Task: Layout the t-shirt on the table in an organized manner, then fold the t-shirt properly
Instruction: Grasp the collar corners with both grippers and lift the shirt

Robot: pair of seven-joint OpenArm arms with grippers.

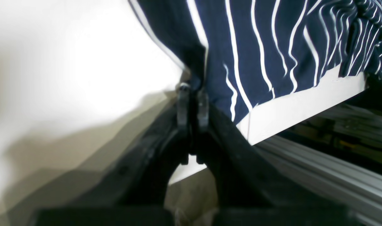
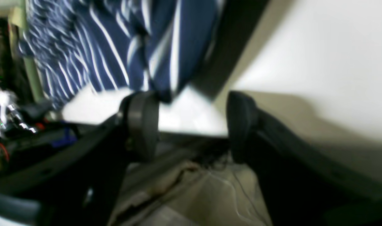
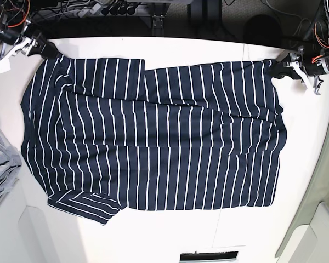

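At left jaws: shirt (image 1: pixel 260 47) corner pinched; left gripper (image 1: pixel 192 105) closed tight on the fabric, just over the table (image 1: pixel 297 106) edge.
Right gripper (image 2: pixel 191 125): jaws stand wide apart; a blurred shirt fold hangs just ahead of one pad, not clamped as far as I can tell.
Shirt position: spread nearly flat across the table, stretched between both grippers along the far edge; one sleeve tucked over near the front.
Step (judged): layout nearly done; first fold grip being set up.
Next move (judged): right jaws need to close on their corner before both arms lift together.
Base view only: whole shirt outline, grey cloth (image 3: pixel 1 164) beside it.
Wrist views only: jaw spacing, fabric between left pads.
Risk: lifting one-sided would skew the cloth.
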